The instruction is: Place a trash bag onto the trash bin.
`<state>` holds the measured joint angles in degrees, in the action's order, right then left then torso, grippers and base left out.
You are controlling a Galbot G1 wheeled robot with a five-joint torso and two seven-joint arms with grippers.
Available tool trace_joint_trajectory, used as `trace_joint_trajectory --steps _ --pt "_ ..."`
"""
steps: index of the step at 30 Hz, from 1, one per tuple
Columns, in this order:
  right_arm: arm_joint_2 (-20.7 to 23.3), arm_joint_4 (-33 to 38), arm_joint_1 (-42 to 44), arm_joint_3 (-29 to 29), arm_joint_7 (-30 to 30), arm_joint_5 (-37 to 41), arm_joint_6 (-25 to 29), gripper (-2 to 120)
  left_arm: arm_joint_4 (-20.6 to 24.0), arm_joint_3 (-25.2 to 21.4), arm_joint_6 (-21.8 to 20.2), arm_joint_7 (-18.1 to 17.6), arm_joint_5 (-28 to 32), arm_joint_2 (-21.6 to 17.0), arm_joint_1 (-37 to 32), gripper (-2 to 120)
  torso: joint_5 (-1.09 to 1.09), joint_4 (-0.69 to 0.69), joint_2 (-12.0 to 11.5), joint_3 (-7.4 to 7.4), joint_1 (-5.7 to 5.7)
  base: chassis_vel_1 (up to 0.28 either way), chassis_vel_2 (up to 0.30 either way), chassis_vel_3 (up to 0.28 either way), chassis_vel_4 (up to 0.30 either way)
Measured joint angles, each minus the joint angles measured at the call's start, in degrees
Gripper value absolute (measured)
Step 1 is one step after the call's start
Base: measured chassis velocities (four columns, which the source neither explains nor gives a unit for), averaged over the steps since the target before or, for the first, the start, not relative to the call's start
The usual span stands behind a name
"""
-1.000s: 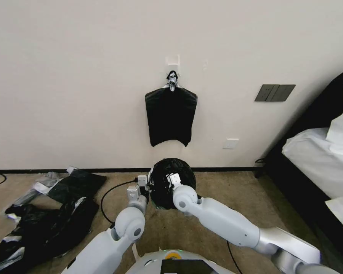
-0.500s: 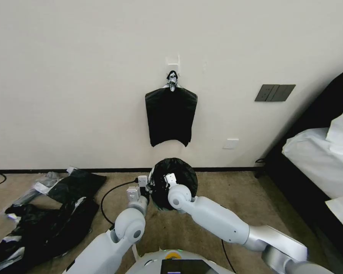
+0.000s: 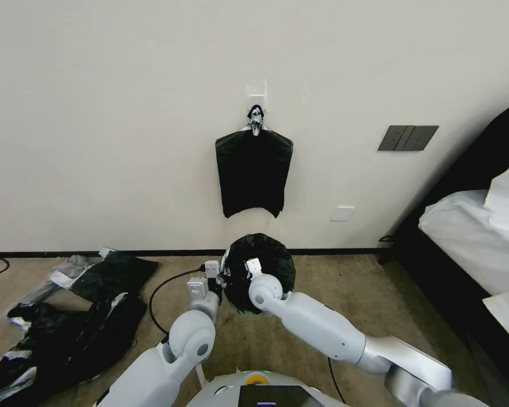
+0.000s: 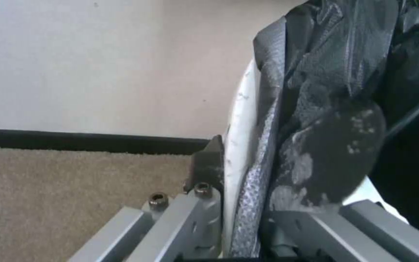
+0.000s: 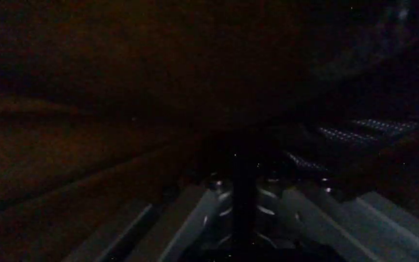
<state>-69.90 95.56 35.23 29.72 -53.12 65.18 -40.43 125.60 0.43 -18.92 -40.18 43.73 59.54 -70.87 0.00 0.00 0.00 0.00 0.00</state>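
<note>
The trash bin [image 3: 244, 305] stands upright on the carpet just before the wall, its long axis vertical and its mouth facing up toward the head camera, and the trash bag [image 3: 263, 260] is already draped over that mouth, so from above almost nothing of the bin is seen but black plastic and a sliver of pale green near the base. By my judgement the task is well along: the bag sits in and over the bin, and what remains is to settle its edge evenly around the rim and let go. The left hand [image 4: 234, 203] is at the bin's left side, its jaws closed across the rim with one finger outside the white wall [image 4: 238, 138] and the other inside against the bag's folded edge, so it pinches bag and rim together there. The right hand [image 3: 253, 265] reaches down into the bag's opening; its wrist camera looks into near darkness, and its fingers are closed. The bag's mouth points upward, in line with the bin. A flat black bundle [image 3: 253, 172] hangs on a wall hook above, and a heap of black plastic [image 3: 68, 333] lies on the carpet well to the left.
</note>
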Motion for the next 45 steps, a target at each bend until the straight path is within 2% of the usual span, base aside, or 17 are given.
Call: trace_joint_trajectory --steps 21,45 --pt "-1.26 -4.06 0.22 -1.05 1.70 -1.13 0.06 0 0.84 0.11 -0.03 0.10 0.28 -0.10 -0.20 2 0.00 0.00 0.00 0.00 0.00 0.000 0.000 0.000 0.000" --pt "-1.22 -5.38 0.06 -0.50 2.12 -0.90 0.06 0 1.16 0.32 -0.11 1.54 -0.25 -0.36 -0.63 2 0.00 0.00 0.00 0.00 0.00 0.000 0.000 0.000 0.000"
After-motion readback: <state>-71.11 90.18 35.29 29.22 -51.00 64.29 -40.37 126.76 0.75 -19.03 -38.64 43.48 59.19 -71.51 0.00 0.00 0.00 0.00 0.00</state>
